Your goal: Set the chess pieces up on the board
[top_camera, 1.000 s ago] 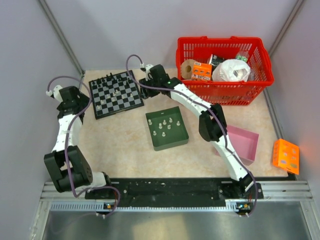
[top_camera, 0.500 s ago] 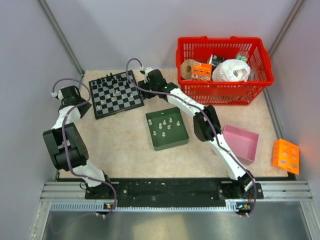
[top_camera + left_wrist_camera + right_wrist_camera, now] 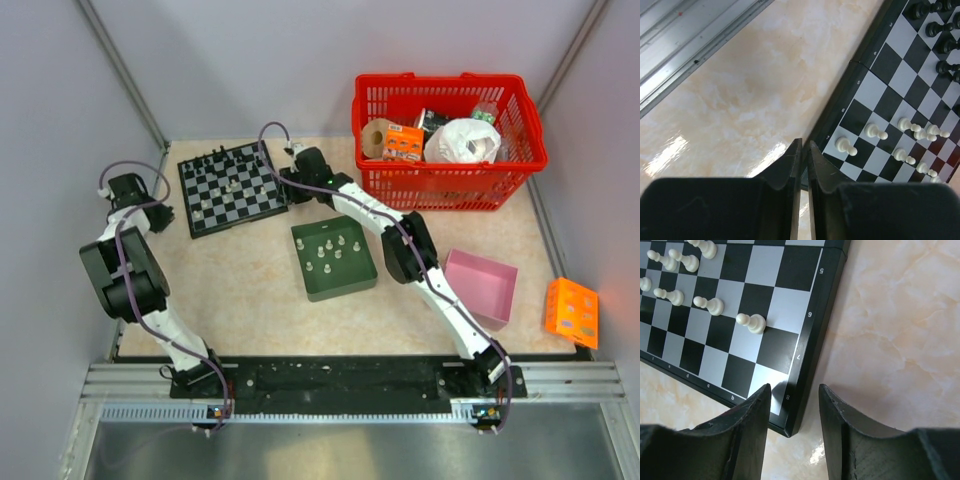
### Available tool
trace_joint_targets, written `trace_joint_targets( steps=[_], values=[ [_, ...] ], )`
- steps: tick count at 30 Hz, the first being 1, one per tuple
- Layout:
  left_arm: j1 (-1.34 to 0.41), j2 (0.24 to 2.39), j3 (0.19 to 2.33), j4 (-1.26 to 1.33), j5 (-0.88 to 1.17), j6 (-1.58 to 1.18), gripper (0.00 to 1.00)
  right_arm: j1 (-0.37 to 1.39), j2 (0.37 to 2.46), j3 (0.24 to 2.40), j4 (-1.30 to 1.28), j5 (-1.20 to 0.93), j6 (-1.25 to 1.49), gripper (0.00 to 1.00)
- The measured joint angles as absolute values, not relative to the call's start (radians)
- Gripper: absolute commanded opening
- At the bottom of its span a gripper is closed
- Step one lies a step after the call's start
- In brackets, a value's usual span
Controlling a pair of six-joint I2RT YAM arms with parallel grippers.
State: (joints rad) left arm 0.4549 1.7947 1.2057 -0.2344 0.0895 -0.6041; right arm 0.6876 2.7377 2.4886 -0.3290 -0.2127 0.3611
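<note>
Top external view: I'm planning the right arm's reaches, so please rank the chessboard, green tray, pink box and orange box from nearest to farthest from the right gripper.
1. chessboard: the right gripper is at its right edge.
2. green tray: mid-table, just nearer the arm bases.
3. pink box: right side.
4. orange box: far right edge.
</note>
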Motion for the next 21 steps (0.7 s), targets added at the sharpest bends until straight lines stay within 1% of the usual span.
trace_joint_targets(
  steps=[1,3,5,10,15,18,20,21],
  values=[
    [0.458,1.808,1.213,-0.233,0.104,-0.604,0.13,0.685,2.742,2.489,-0.327,-0.22,0.372,0.41],
    [0.463,1.831,1.221,-0.223,0.142,-0.604,0.1,0.684,2.747,2.489,-0.323,-0.232,0.387,0.4],
    [0.465,1.858,1.231,-0.209,0.188,-0.605,0.0,0.682,2.748,2.489,-0.32,-0.241,0.397,0.4],
    [0.466,1.924,1.253,-0.18,0.296,-0.617,0.0,0.68,2.752,2.489,-0.314,-0.265,0.421,0.4],
    [0.468,1.949,1.255,-0.179,0.326,-0.632,0.0,0.679,2.752,2.489,-0.314,-0.276,0.429,0.4],
    [0.471,1.956,1.257,-0.179,0.326,-0.637,0.06,0.678,2.752,2.488,-0.314,-0.282,0.432,0.43],
    [0.475,1.958,1.258,-0.18,0.324,-0.64,0.18,0.678,2.752,2.488,-0.313,-0.29,0.439,0.44],
    [0.477,1.958,1.258,-0.18,0.324,-0.641,0.21,0.678,2.752,2.488,-0.312,-0.293,0.442,0.44]
  ],
)
